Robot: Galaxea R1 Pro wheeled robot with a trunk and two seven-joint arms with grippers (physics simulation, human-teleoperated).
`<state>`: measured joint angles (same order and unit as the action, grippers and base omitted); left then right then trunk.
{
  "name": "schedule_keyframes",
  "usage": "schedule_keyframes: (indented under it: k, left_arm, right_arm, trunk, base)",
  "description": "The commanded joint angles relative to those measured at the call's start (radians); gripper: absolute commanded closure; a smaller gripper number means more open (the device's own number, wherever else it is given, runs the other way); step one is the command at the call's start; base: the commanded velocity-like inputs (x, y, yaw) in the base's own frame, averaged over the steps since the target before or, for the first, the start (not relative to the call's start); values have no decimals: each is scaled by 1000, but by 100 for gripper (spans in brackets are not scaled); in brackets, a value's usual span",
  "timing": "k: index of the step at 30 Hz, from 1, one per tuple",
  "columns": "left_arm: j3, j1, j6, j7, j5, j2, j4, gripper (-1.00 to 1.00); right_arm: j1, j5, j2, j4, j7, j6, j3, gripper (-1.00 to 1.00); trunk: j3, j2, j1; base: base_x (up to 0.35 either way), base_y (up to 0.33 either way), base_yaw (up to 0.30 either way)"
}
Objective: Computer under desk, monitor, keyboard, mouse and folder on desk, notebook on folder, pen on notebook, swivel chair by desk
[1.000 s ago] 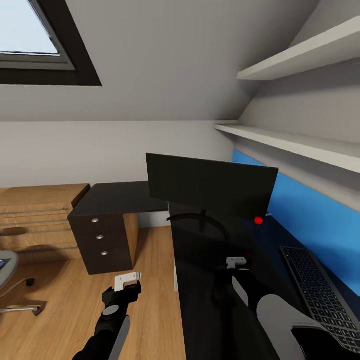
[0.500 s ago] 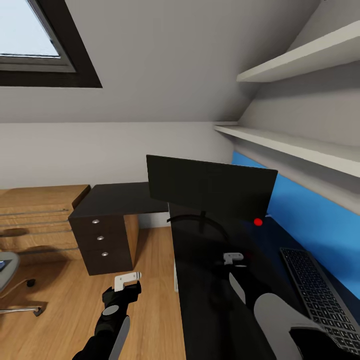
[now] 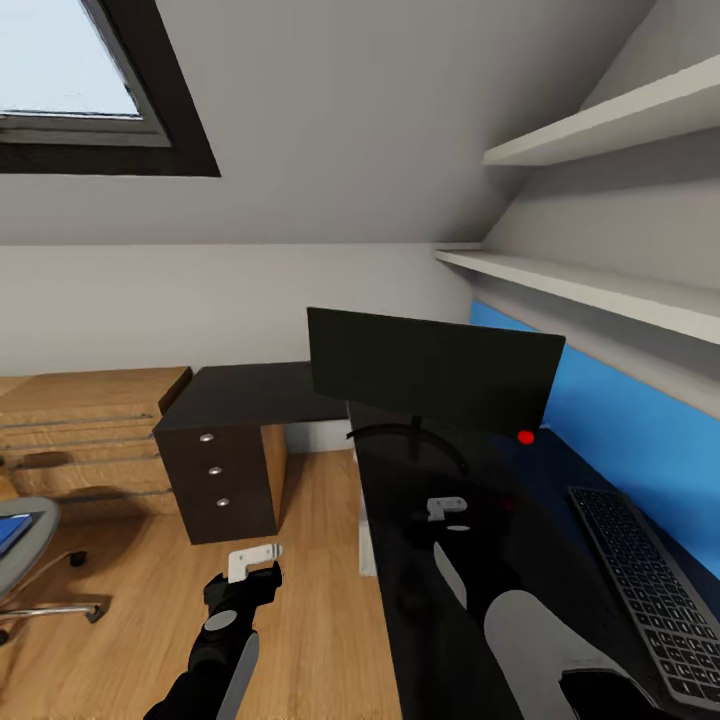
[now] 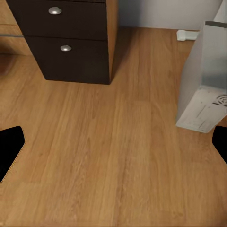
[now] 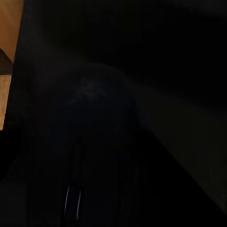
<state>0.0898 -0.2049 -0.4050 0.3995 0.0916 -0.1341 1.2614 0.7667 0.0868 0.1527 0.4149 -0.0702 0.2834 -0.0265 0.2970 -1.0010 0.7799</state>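
Roughly half done: wide black flat monitor and long dark keyboard on glossy black desk; grey-white tower computer beneath.
Small black rounded mouse sits close before my right tool, grip unreadable. Left tool hangs wide over the floor. Bright blue folder is on the grey swivel chair, so stacking is left.

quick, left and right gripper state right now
left gripper: open, holding nothing, above the wooden floor.
right gripper: over the desk, with the mouse close in front; open or shut cannot be told.
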Motion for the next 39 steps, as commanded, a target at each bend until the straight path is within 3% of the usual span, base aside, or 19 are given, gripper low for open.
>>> schedule_keyframes:
  k: [1,18,25,39]
  left_arm:
    - [2,-1,-3,9,10,1,1,-100]
    - [1,-1,-5,9,10,2,0,-100]
    - [2,-1,-5,15,10,1,-3,-100]
    - [1,-1,-6,11,11,1,-4,-100]
  right_arm:
    - [0,5,1,2,-3,6,-2,100]
    - [0,3,0,3,0,4,-1,100]
    - [0,4,1,2,-1,4,-1,100]
    - [0,4,7,-1,0,2,0,100]
  trunk:
    - [1,-1,0]
    - [1,-1,0]
    - [1,-1,0]
    - [1,-1,0]
  base:
    - [-196,271,0]
    - [-198,273,0]
    - [-74,92,74]
    - [304,136,276]
